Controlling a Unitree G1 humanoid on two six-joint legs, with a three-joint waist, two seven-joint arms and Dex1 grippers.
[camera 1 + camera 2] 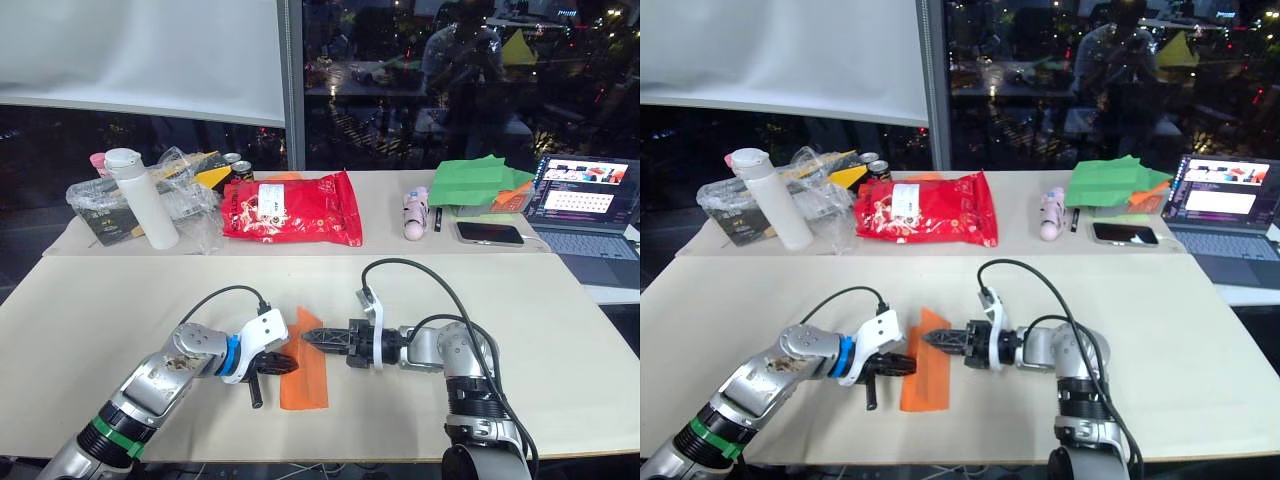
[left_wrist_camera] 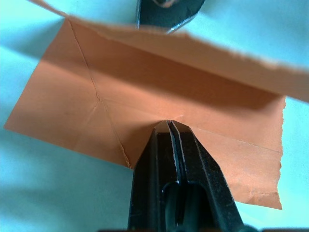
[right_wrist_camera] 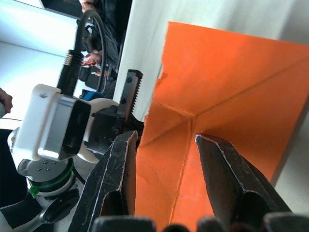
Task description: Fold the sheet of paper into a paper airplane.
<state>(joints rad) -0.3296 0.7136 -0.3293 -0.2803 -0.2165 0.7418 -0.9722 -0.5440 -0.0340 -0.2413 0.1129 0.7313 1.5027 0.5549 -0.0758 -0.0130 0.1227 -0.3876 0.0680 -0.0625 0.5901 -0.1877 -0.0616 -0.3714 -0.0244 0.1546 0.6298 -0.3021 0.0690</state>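
Low over the sheet of paper point(image 1: 304, 372), left fingers point(image 2: 176, 145) together (tips touching it), right fingers point(image 3: 219, 164) apart.

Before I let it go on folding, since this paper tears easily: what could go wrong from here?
1. The left gripper presses shut fingertips onto the sheet of paper; dragging them could rip it, and one edge already looks ragged.
2. The right gripper straddles a raised flap with open fingers; closing off the existing creases might set a crooked fold.
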